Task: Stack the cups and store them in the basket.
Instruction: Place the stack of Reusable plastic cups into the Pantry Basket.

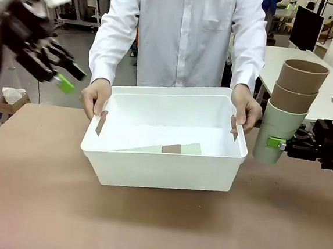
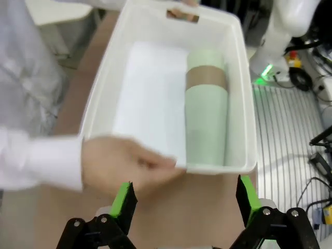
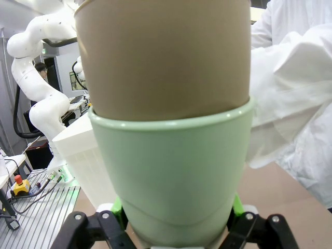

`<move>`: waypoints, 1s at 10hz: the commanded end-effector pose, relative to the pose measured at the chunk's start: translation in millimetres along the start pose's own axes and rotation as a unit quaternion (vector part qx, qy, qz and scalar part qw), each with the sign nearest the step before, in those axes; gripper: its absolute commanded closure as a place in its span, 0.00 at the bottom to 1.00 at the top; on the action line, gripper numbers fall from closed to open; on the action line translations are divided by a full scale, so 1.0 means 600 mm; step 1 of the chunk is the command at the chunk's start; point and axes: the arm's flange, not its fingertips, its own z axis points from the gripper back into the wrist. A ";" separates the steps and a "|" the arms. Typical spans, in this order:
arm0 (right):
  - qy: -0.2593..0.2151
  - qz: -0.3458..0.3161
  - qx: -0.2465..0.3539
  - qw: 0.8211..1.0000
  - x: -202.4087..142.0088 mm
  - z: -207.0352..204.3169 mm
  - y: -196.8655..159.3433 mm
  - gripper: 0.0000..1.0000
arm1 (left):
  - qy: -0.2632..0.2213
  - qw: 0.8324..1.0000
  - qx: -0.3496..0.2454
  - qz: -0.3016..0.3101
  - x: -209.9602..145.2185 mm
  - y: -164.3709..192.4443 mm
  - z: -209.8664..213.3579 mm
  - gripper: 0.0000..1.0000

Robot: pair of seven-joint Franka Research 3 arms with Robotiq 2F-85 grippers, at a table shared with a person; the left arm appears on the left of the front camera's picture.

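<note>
The left claw (image 2: 184, 199) is released, up beside the bin. The right claw (image 1: 277, 143) grasps the green cup (image 1: 278, 131), two brown cups (image 1: 300, 84) nested in its top. Both the person's hands (image 1: 96, 97) hold the bin (image 1: 165, 172), a green-and-brown stack (image 2: 206, 111) lying inside.

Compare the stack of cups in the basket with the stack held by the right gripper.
The stack in the basket lies on its side, while the stack in the right gripper is roughly upright, tilted slightly. The basket stack runs green, tan, green; the held stack has a green cup at the bottom and two tan ones above. Both are nested tapered tumblers mixing pale green and tan.
</note>
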 end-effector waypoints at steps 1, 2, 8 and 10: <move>-0.001 0.002 0.001 1.000 0.009 -0.001 0.001 0.14 | -0.029 1.000 0.011 0.000 -0.049 0.010 0.070 0.00; -0.001 0.002 0.001 1.000 0.009 -0.001 0.001 0.14 | -0.047 0.999 0.017 0.002 -0.071 0.009 0.098 0.00; -0.001 0.002 0.001 1.000 0.009 -0.001 0.001 0.14 | -0.061 0.998 0.030 0.011 -0.103 -0.004 0.136 0.00; -0.001 0.002 0.001 1.000 0.009 -0.001 0.001 0.14 | -0.061 0.998 0.030 0.011 -0.103 -0.004 0.136 0.00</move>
